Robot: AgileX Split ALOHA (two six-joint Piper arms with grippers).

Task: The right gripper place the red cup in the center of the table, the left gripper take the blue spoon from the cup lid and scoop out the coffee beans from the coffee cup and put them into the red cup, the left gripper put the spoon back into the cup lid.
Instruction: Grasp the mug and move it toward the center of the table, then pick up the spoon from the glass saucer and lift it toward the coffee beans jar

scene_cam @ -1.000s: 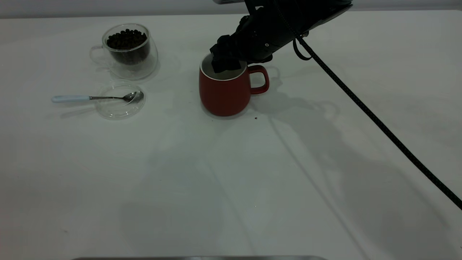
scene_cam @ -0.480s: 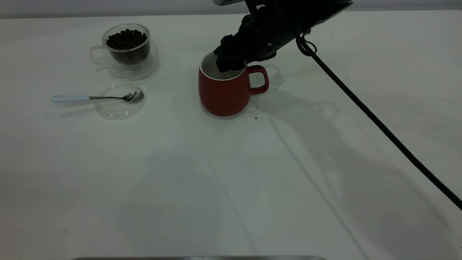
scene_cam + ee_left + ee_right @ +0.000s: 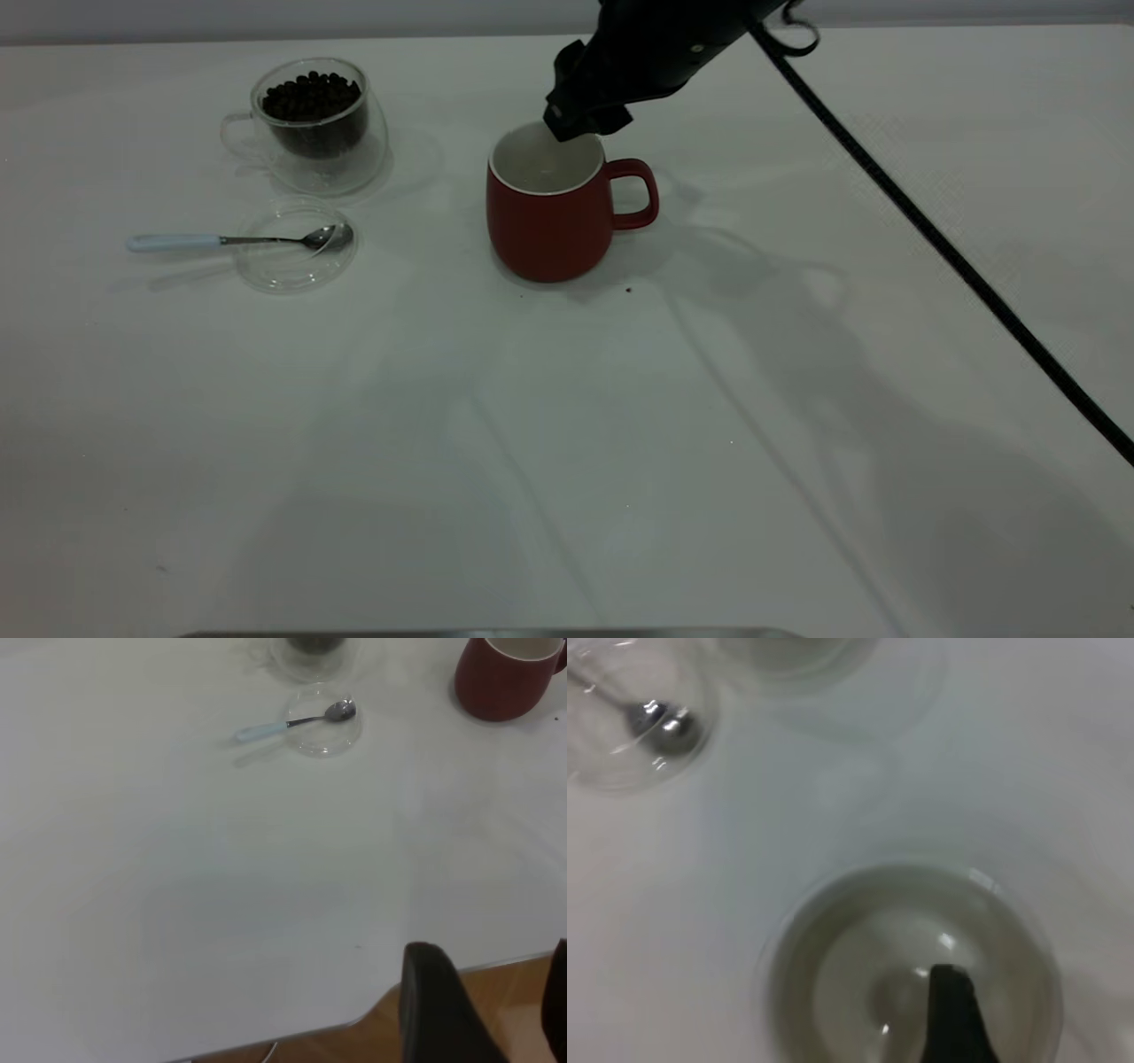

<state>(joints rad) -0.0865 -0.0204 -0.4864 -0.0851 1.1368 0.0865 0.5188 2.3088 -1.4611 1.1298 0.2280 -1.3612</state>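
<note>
The left tool hangs off the table edge, well short of the red cup, jaws apart, empty. The blue spoon rests on the cup lid, left of the cup, near the coffee cup. Just above the cup's far rim hovers the right tool, holding nothing; its jaws are open. A low retreat could clip the rim and tip the cup.

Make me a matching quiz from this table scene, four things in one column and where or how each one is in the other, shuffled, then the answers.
1. red cup
2. blue spoon
3. coffee beans
4. right gripper

A. inside the coffee cup
B. above the far rim of the mug
C. upright, nothing visible inside, handle toward the right arm's side
D. bowl resting on the cup lid

Pairs: 1-C, 2-D, 3-A, 4-B
</note>
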